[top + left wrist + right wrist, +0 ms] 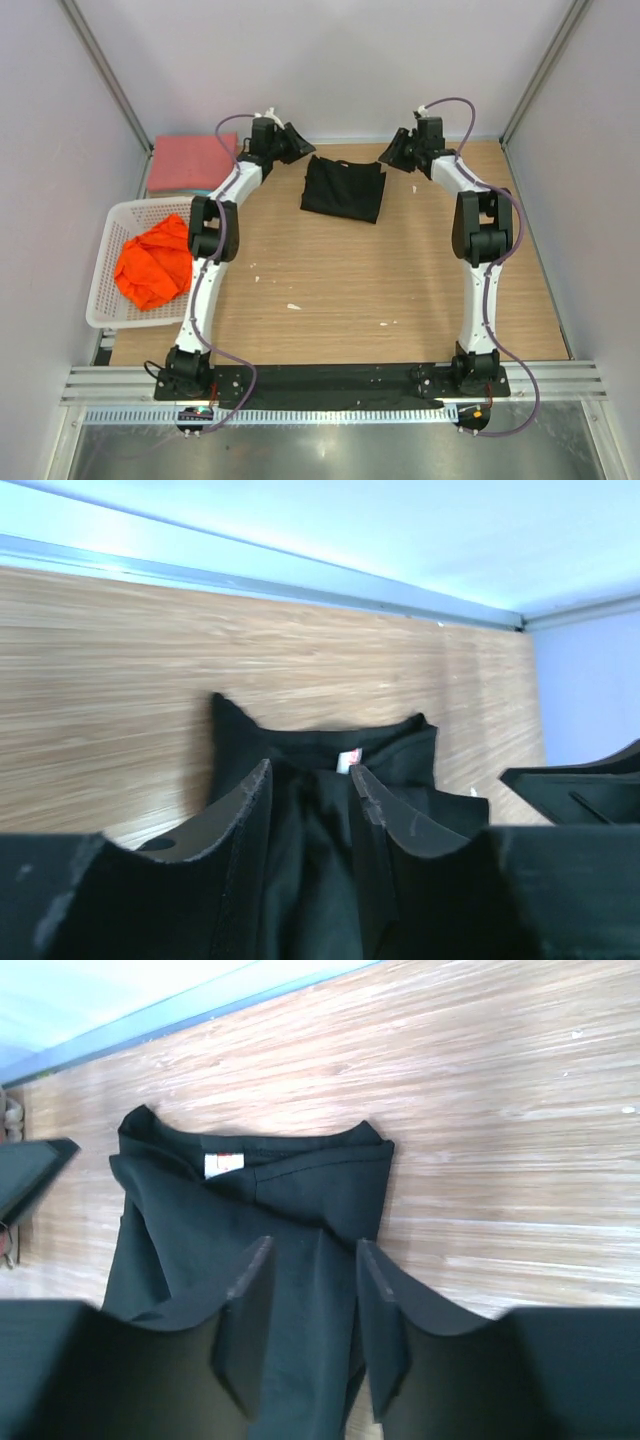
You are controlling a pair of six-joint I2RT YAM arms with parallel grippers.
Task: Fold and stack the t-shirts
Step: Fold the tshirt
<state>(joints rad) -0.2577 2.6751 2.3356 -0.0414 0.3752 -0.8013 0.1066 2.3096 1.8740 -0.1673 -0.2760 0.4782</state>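
The black t-shirt point(343, 188) lies partly folded on the far middle of the table, collar toward the back wall, with a white tag point(222, 1164) at the neck. My left gripper point(292, 143) hovers by its far left corner, jaws open and empty, and the cloth point(320, 810) shows between them. My right gripper point(394, 153) hovers by the far right corner, open and empty, over the shirt's right edge point(310, 1220). The pinkish-red shirt point(190, 165) lies folded flat at the far left. The orange shirt point(155, 262) is crumpled in the basket.
The white mesh basket point(108, 300) sits at the table's left edge. Small white scraps point(293, 306) lie on the wooden table point(400, 270). White walls enclose the back and sides. A metal rail point(330, 385) carries both arm bases at the near edge.
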